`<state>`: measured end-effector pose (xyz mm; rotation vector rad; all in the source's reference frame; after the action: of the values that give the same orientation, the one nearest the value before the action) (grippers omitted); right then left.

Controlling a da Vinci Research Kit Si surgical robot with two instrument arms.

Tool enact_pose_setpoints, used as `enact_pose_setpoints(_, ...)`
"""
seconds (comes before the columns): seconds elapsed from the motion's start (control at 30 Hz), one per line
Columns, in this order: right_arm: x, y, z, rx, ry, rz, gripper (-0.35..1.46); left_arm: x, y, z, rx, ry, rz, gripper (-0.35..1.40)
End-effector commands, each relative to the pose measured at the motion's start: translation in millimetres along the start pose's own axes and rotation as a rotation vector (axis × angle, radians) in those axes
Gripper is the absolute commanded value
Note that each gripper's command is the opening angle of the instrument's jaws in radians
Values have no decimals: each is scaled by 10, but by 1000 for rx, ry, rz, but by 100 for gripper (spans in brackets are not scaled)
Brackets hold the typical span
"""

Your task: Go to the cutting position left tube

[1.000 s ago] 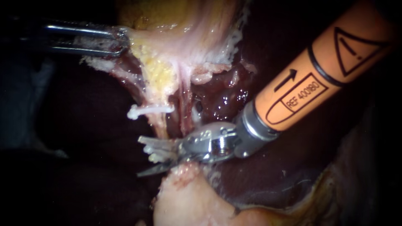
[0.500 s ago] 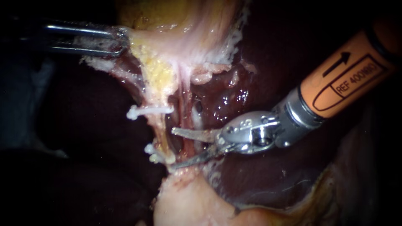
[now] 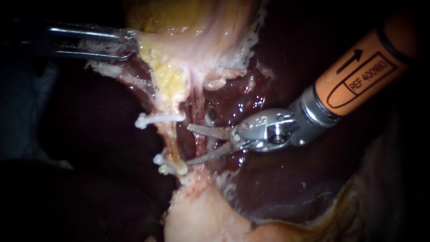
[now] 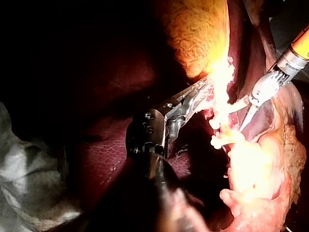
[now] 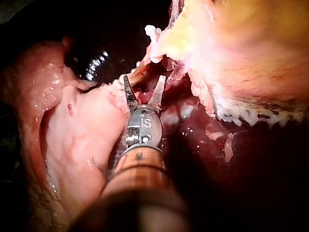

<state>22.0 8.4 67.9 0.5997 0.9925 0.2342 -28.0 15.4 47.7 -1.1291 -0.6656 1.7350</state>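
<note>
Risk: my right instrument, jaws spread at the left tube, could drift toward seven o'clock and snag the clips. Left instrument pinches tissue.

Right instrument back rightward, slightly higher, blades now beside the tube.

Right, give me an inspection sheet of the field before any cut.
Surface: liver, dark red, lies under everything; gallbladder is stretched above it.
Job's things: left tube is taut, with the upper clip and the lower clips on it.
Clutter: nothing seen.
Instruments: left instrument is shut on the gallbladder edge. Right instrument has its blades open, level with the stretch between the clips. It is beside the tube, not clearly around it.
Cables: nothing seen.
Surroundings: dark, nothing seen.
</note>
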Motion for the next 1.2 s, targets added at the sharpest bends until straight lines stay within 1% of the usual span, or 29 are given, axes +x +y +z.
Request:
enact_pose_setpoints(0.03, 1, 1, 3, 7, 3, 4, 143, 0, 0, 0, 1, 0, 0, -35)
enact_pose_setpoints(0.13, 3, 3, 10, 27, 26, 16, 143, 0, 0, 0, 1, 0, 0, -35)
enact_pose_setpoints(0.27, 11, 6, 22, 51, 57, 33, 143, 0, 0, 0, 1, 0, 0, -35)
enact_pose_setpoints(0.37, 18, 5, 30, 69, 79, 48, 143, 0, 0, 0, 1, 0, 0, -35)
enact_pose_setpoints(0.47, 25, 2, 38, 83, 92, 53, 143, 0, 0, 0, 1, 0, 0, -35)
enact_pose_setpoints(0.6, 36, -1, 51, 82, 107, 66, 143, 0, 0, 0, 1, 0, 0, -35)
enact_pose_setpoints(0.7, 44, 0, 63, 66, 120, 68, 143, 0, 0, 1, 1, 0, 0, -35)
enact_pose_setpoints(0.8, 48, 0, 70, 62, 138, 74, 143, 0, 0, 1, 1, 0, 1, -35)
enact_pose_setpoints(0.97, 51, -2, 74, 63, 144, 74, 143, 0, 0, 2, 2, 1, 0, -35)
enact_pose_setpoints(1.1, 53, -7, 73, 67, 153, 73, 143, 0, 0, 2, 2, 1, 0, -35)
enact_pose_setpoints(1.2, 57, -17, 71, 87, 160, 70, 143, -1, 1, 2, 2, 1, 1, -35)
